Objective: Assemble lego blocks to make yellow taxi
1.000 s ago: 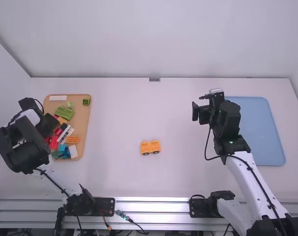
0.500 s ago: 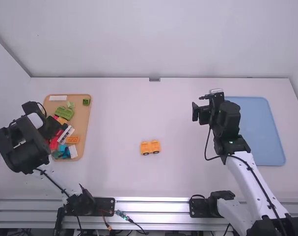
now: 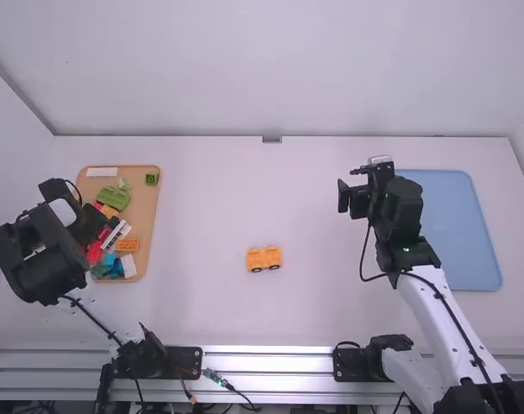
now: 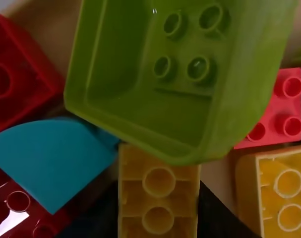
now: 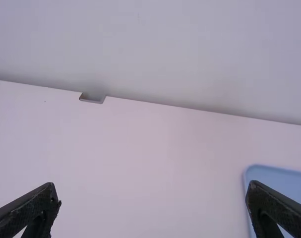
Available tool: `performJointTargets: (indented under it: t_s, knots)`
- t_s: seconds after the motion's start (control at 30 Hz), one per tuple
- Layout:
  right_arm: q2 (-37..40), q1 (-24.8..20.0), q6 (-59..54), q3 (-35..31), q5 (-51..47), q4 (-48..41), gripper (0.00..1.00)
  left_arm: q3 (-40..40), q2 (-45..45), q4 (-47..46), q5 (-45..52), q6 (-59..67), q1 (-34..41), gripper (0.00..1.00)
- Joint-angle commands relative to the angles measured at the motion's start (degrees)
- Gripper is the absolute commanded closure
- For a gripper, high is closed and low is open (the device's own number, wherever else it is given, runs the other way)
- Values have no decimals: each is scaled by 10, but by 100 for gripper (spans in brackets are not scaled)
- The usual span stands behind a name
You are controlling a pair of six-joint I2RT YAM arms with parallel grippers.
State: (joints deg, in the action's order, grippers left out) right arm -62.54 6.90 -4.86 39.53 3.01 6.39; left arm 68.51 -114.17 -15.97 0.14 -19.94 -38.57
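Nearest on the white desk (image 3: 201, 302) stands the small orange-yellow car body (image 3: 264, 259), dark round wheels beneath two raised blocks. I'd judge the chassis made and the cab or roof left to add; nothing sits above those blocks.

Over the wood-toned, round-cornered tray (image 3: 145, 207), the left hand (image 4: 158, 186) is closing about a yellow block (image 4: 158, 218), perhaps the next piece (its hollow, tubed underside faces the wrist camera). Against it lies a glossy green shell (image 4: 140, 84), thin-walled and open; a smooth teal wedge (image 4: 51, 153) curves close by.

Farther out, the right hand (image 5: 152, 191) is spread wide and empty beside a flat blue tray (image 3: 456, 224). Beyond rises the plain pale wall (image 3: 270, 69).
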Motion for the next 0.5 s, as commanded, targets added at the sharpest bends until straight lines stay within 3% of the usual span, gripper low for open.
performJointTargets:
  t_s: [0.0,0.13,0.23,0.27,0.37,0.47]
  knots:
    - [1,-3,-1,10,-1,1,1,-10,-6,-5,4,0,3,65]
    - [1,-1,-1,10,-1,6,1,-6,-6,-2,5,-1,3,65]
    - [1,0,-1,10,-1,7,1,13,-6,-24,5,-2,3,74]
    - [1,-1,-1,10,0,8,1,25,-6,-39,5,-2,3,90]
    - [1,-2,-1,10,1,8,1,57,-6,-79,4,-2,3,98]
    - [1,0,-1,10,2,7,1,85,-6,-108,4,-2,3,98]
